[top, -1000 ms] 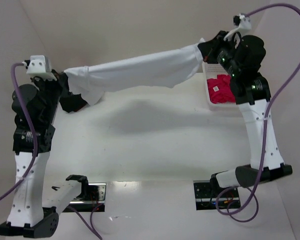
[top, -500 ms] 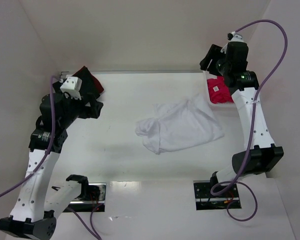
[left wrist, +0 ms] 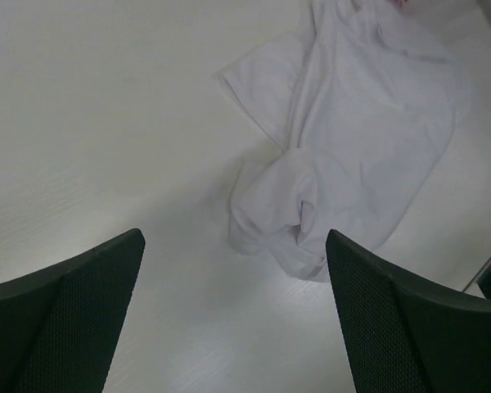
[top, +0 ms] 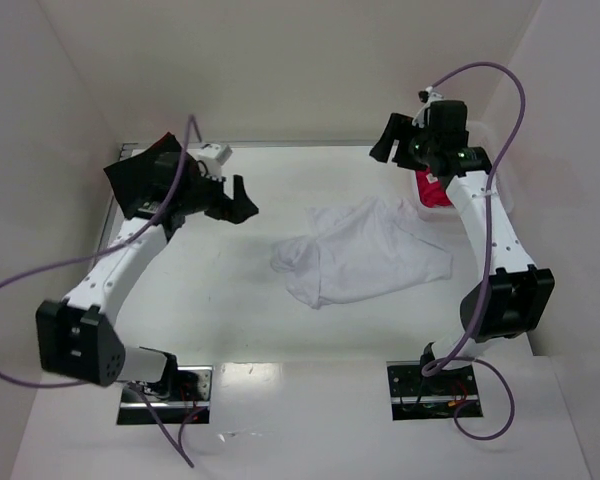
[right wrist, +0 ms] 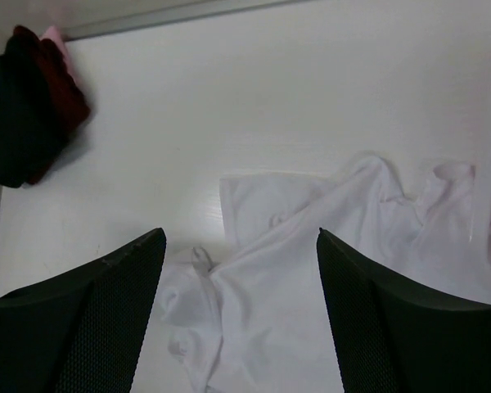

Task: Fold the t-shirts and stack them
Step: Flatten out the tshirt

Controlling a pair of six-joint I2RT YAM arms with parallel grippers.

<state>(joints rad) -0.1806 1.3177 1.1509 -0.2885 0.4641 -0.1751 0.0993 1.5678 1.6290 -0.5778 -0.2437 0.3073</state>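
**White cotton heap waits to be spread**

White cloth lies loose on the table (top: 230,320), just toward 3 o'clock of its middle in the overhead view. This white t-shirt (top: 365,250) is crumpled, not flat. Its end toward 8 o'clock is rolled into a soft knot of folds, and the part toward 2 o'clock is smoother, with wavy edges.

Both arms hover above it with nothing in their grasp. The left gripper (top: 235,200) hangs at 10 o'clock of the shirt with its jaws spread wide, and the right gripper (top: 385,140) at 1 o'clock is likewise released. Each wrist view shows dark, mesh-textured fingers well apart over the cloth.

The step in hand looks like flattening before any fold. The next move probably calls for each arm to come down on an outer edge or corner and draw the bunched end out, since thin, limp fabric like this will drag and wrinkle.

A pink-red shirt (top: 432,190) sits at 2 o'clock. A dark pile (right wrist: 24,106), black with dark red, rests at the 10 o'clock corner.
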